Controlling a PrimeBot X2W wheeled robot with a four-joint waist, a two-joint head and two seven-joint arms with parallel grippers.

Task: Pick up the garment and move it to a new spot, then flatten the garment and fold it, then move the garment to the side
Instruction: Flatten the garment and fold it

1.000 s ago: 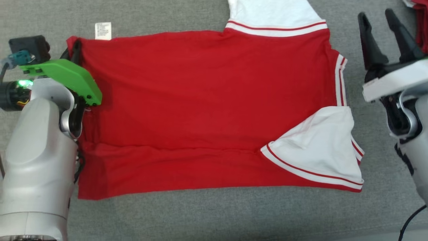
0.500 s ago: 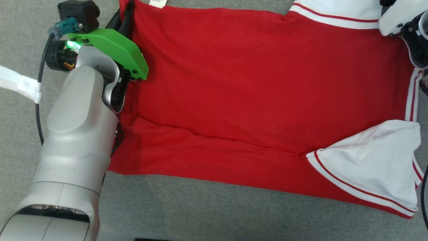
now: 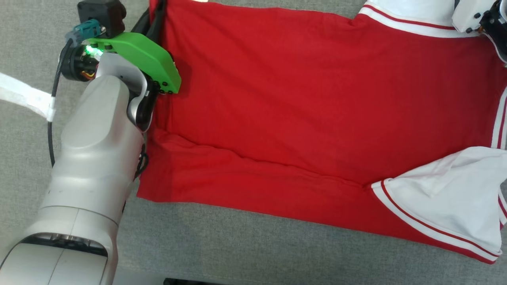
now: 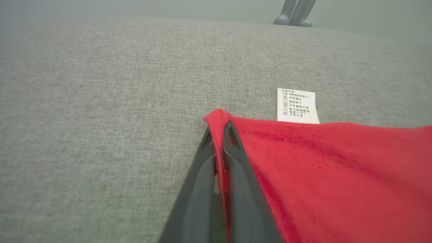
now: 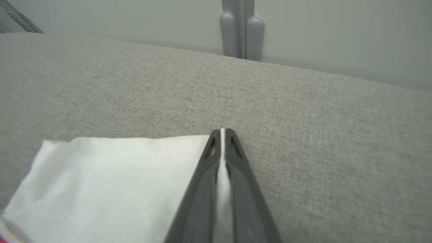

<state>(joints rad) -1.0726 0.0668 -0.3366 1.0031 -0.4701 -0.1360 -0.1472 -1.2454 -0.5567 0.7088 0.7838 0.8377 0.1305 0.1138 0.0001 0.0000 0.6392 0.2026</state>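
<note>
The garment (image 3: 301, 103) is a red shirt with white sleeves, spread flat on the grey cloth surface (image 3: 237, 245). My left gripper (image 4: 219, 133) is shut on the garment's red far corner (image 4: 216, 118), next to its white care label (image 4: 297, 105). In the head view that arm (image 3: 99, 158) reaches up along the garment's left edge. My right gripper (image 5: 222, 135) is shut on the edge of the far white sleeve (image 5: 111, 182), a strip of white cloth pinched between its fingers. Its wrist (image 3: 475, 16) shows at the top right corner. The near white sleeve (image 3: 447, 194) lies folded over the red body.
A white strip (image 3: 23, 97) is fixed to the black cable of my left arm. Pale grey posts (image 5: 241, 30) stand beyond the far edge of the surface.
The head view has shifted, so the garment sits further right and up. My right gripper, open beside the garment a second ago, is now shut on the far white sleeve. The left grip is unchanged.
</note>
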